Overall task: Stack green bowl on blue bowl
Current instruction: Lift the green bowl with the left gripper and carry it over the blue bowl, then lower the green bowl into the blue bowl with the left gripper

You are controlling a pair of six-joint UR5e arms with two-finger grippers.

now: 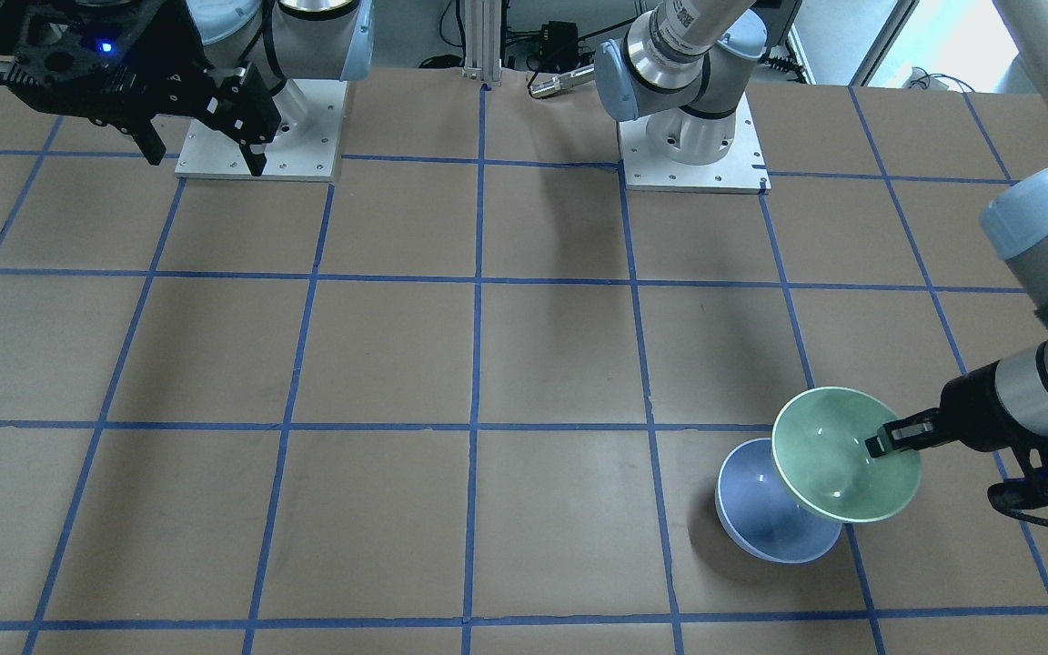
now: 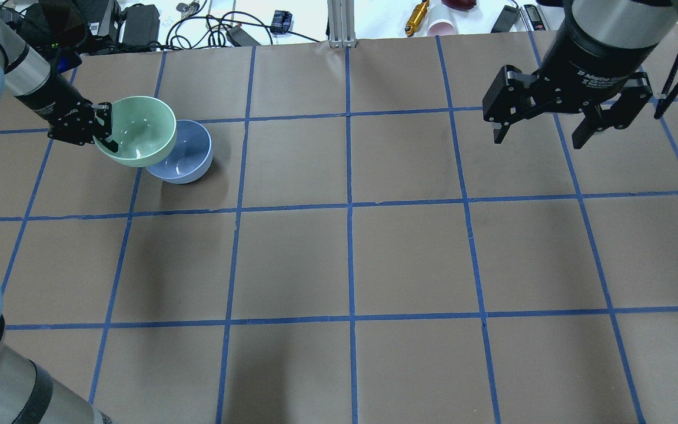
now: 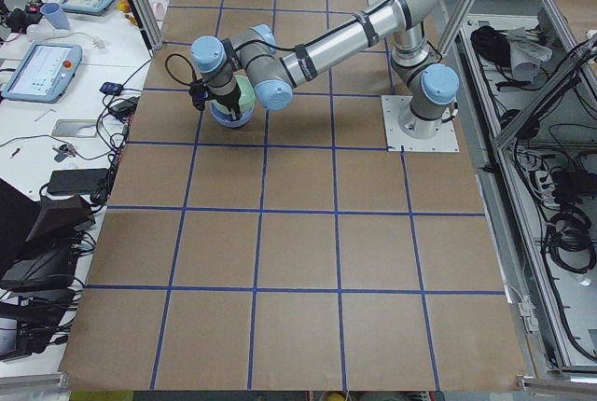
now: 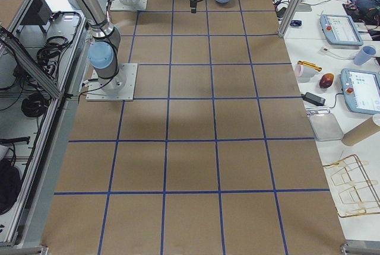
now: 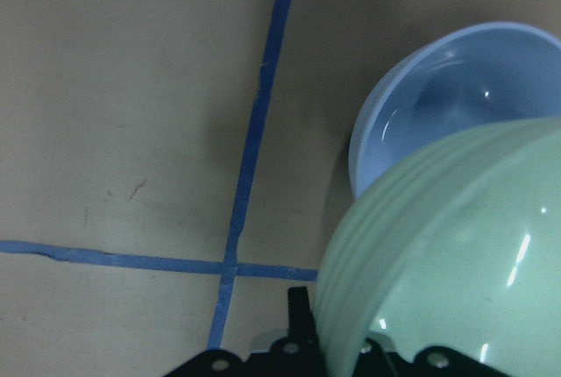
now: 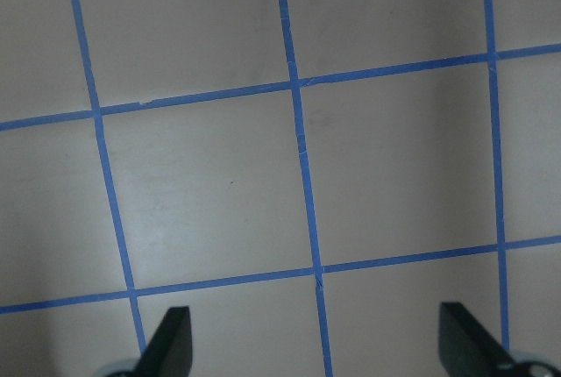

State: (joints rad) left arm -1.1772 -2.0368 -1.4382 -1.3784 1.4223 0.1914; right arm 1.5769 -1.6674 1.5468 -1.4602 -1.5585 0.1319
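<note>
Lit brightly and evenly from overhead, with only soft, blurred-edged shadows on the desk point(image 2: 292, 265): a dark smudge beside the blue bowl point(image 1: 760, 508) in the front-facing view and broad dim bands in the overhead view. Caught small white glints inside the green bowl point(image 1: 829, 473) and, in the left wrist view, short streaks of glare on its inner wall, soft and out of focus so near the lens. Rendered the right wrist view pale and greyish, with the dark fingers point(image 6: 168, 344) blurred at its lower edge.
</note>
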